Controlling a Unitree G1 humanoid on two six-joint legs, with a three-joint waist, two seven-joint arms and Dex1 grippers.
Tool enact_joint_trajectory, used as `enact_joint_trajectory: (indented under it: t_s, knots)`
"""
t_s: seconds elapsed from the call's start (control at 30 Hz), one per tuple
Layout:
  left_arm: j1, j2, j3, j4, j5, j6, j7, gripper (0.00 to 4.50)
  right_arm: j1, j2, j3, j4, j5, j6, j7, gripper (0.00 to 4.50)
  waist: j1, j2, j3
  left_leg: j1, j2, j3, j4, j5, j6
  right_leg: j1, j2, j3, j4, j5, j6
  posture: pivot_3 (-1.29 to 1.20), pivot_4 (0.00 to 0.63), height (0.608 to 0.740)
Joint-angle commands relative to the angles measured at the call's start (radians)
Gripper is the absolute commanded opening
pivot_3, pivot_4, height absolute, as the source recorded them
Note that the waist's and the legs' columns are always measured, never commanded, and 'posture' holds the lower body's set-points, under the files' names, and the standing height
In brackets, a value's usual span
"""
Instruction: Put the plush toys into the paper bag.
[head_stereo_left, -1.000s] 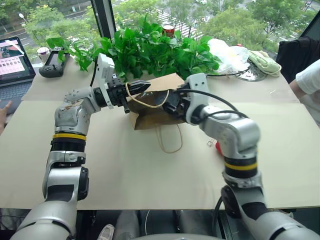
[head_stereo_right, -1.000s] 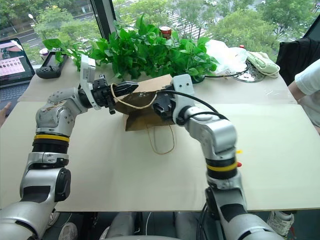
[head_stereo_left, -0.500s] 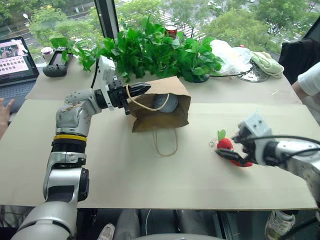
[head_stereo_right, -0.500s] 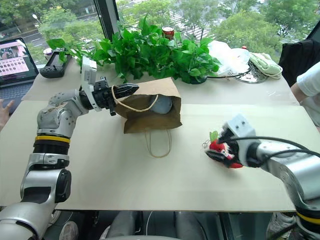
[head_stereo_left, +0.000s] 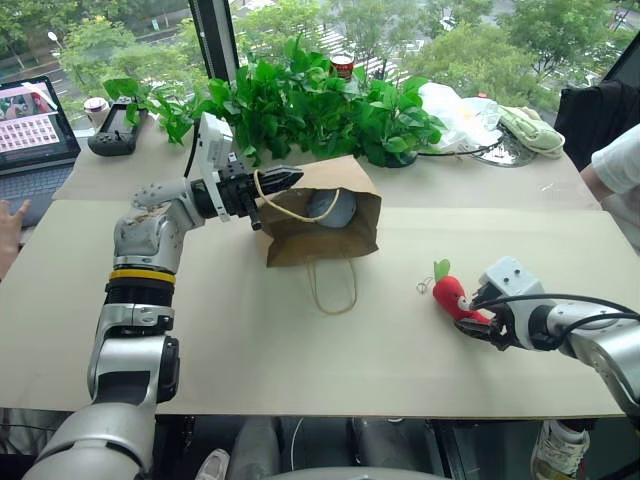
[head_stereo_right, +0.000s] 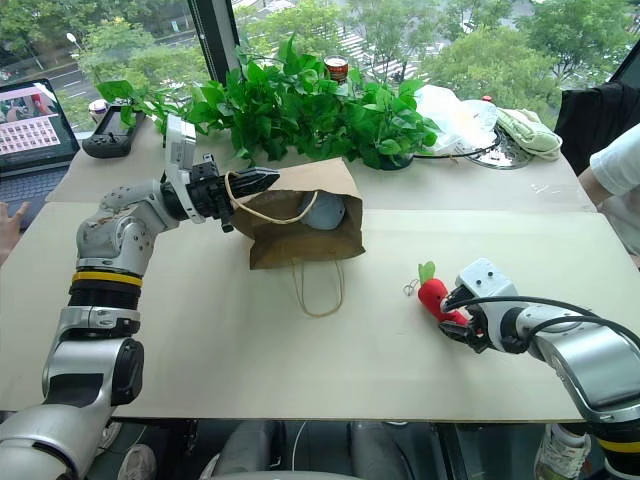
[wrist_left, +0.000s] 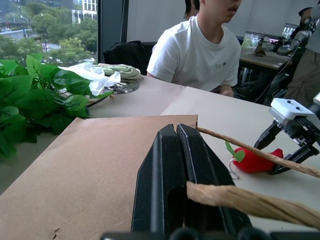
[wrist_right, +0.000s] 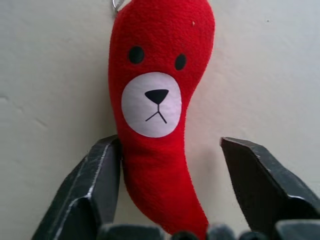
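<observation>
Red chili plush straddled by the right gripper on a tan table – paper bag held up by the left.

The chili toy (wrist_right: 157, 115) lies flat between the parted fingers of the right gripper (head_stereo_right: 456, 318), one finger (wrist_right: 97, 182) touching it, not yet clamped. The left gripper (head_stereo_left: 275, 183) is clenched on a cord handle (head_stereo_left: 285, 211) of the paper bag (head_stereo_left: 345, 235); the grey-white ball (head_stereo_left: 330, 205) is seen inside the bag's mouth.

Beige counter (head_stereo_left: 250, 360). Along far edge: leafy green plants (head_stereo_left: 300, 100), red can (head_stereo_left: 343, 65) behind them. Far left: laptop (head_stereo_left: 35, 125), screen lit, black controller (head_stereo_left: 112, 125) just beside it, small cup (head_stereo_left: 97, 104) near that. Far right: white plastic bag (head_stereo_left: 455, 110), pale green cloth (head_stereo_left: 530, 125) beside it on a round metal dish (head_stereo_left: 503, 150). Person's hand (head_stereo_left: 10, 225) at left edge. Seated person in white T-shirt (wrist_left: 200, 50) at right side, dark garment (head_stereo_left: 595, 115) behind. Trees outside window.
</observation>
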Motion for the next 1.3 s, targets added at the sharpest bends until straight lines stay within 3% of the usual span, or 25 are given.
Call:
enact_joint_trajectory:
  t_s: [0.03, 0.17, 0.3, 0.47, 0.57, 0.7, 0.87, 1.3]
  knots:
    - [-0.025, 0.01, 0.011, -0.018, -0.008, -0.01, 0.0, 0.0, 0.021, -0.002, 0.002, -0.003, -0.006, 0.008, 0.007, 1.77, 0.003, 0.0, 0.0, 0.001, 0.0, 0.0, 0.0, 0.0, 0.0, 0.001, 0.0, 0.0, 0.0, 0.0, 0.0, 0.0, 0.15, 0.717]
    - [-0.024, 0.011, 0.012, -0.019, -0.008, -0.01, 0.0, 0.0, 0.032, -0.002, 0.001, -0.013, -0.011, 0.004, 0.011, 0.42, 0.004, 0.0, 0.0, 0.001, 0.0, 0.0, 0.0, 0.0, 0.0, 0.003, 0.0, 0.0, -0.001, 0.0, 0.0, 0.0, 0.15, 0.717]
    - [-0.025, 0.013, 0.012, -0.018, -0.007, -0.011, 0.0, 0.0, 0.01, 0.022, -0.033, -0.047, 0.004, -0.023, 0.012, 0.42, 0.004, 0.0, 0.0, 0.001, -0.001, -0.001, 0.0, 0.0, 0.0, 0.003, 0.0, 0.0, -0.001, 0.0, 0.0, 0.0, 0.15, 0.717]
    - [-0.027, 0.016, 0.012, -0.013, -0.007, -0.012, -0.003, 0.0, -0.105, 0.09, -0.125, -0.226, 0.175, 0.008, 0.075, 0.42, -0.004, 0.001, 0.001, 0.001, -0.001, -0.002, 0.0, 0.0, 0.0, 0.002, 0.0, 0.0, -0.001, 0.0, 0.0, 0.0, 0.15, 0.717]
    - [-0.029, 0.016, 0.01, -0.011, -0.006, -0.012, -0.004, 0.0, -0.196, 0.141, -0.089, -0.298, 0.263, 0.069, 0.06, 0.42, 0.0, 0.001, 0.001, 0.001, -0.001, -0.005, -0.001, 0.0, 0.0, 0.002, 0.001, -0.001, -0.001, 0.0, 0.0, 0.0, 0.15, 0.717]
    - [-0.034, 0.016, 0.009, -0.005, -0.005, -0.014, -0.006, 0.0, -0.361, 0.312, 0.076, -0.309, 0.283, 0.156, -0.056, 0.42, 0.003, 0.001, 0.001, -0.001, -0.001, -0.006, 0.0, 0.0, 0.0, 0.003, 0.001, -0.003, -0.001, 0.0, 0.0, 0.0, 0.15, 0.717]
    - [-0.041, 0.012, 0.003, 0.002, -0.005, -0.014, -0.009, 0.0, -0.521, 0.519, 0.276, -0.135, 0.165, 0.195, -0.215, 0.42, 0.002, 0.001, 0.001, -0.004, -0.001, -0.007, 0.001, 0.0, 0.0, 0.0, 0.001, -0.004, 0.0, 0.0, 0.0, 0.0, 0.15, 0.717]
    - [-0.043, 0.0, -0.008, 0.005, -0.004, -0.018, -0.016, 0.0, -0.754, 0.666, 0.37, 0.285, -0.044, 0.028, -0.259, 0.42, -0.003, 0.001, 0.001, -0.014, -0.002, -0.007, 0.0, 0.0, 0.0, -0.013, 0.0, -0.006, 0.008, 0.0, -0.001, 0.0, 0.15, 0.717]
